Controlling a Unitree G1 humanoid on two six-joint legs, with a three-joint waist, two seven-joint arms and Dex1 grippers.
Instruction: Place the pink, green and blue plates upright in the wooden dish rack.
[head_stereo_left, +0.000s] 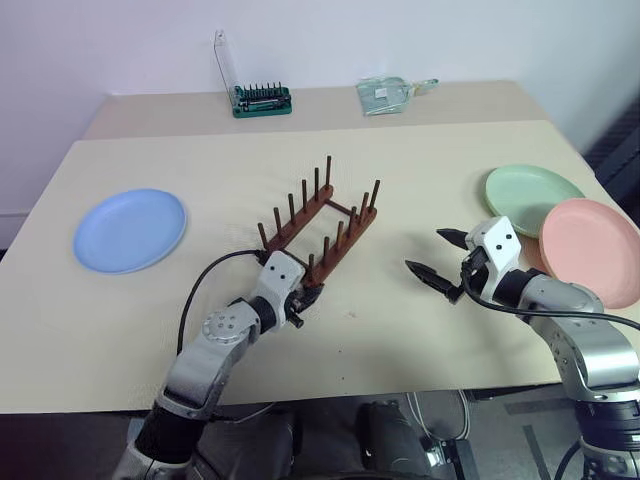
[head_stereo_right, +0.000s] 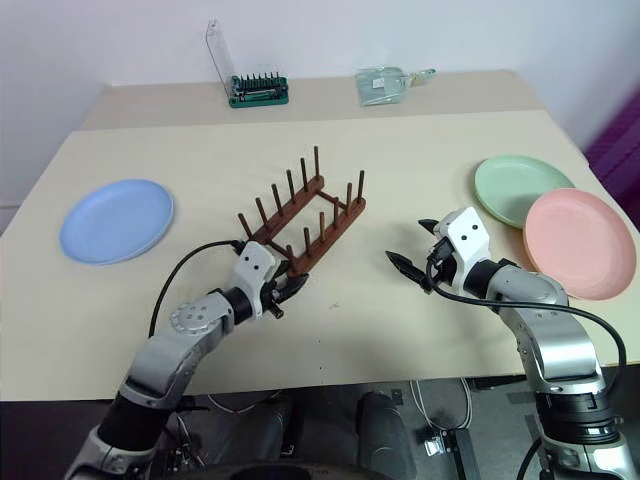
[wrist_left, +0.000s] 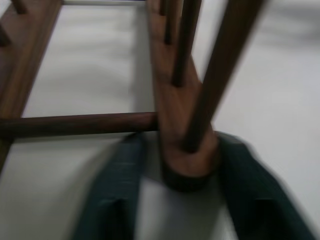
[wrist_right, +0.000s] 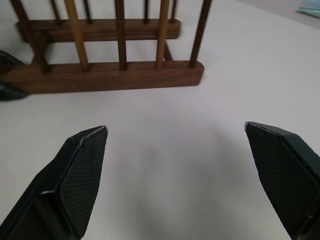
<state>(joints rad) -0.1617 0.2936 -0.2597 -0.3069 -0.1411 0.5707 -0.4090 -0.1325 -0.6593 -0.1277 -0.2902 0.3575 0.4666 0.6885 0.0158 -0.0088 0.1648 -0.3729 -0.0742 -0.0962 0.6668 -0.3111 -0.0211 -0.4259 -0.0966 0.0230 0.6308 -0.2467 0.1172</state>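
This looks like a lab or test room: a plain beige counter (head_stereo_left: 420, 150) against a bare white wall (head_stereo_left: 400, 40), loose cables on the grey floor (head_stereo_left: 470, 420) at the bottom of the frame, and a green tool case (head_stereo_left: 262, 98) at the upper middle.

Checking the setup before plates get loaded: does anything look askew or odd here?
Yes: the wooden dish rack sits diagonally on the table, and the left claw straddles the near end of one base rail.

Rack (head_stereo_left: 322, 226) mid-table; one plate (head_stereo_left: 130, 230) left, two plates (head_stereo_left: 532, 196) right.
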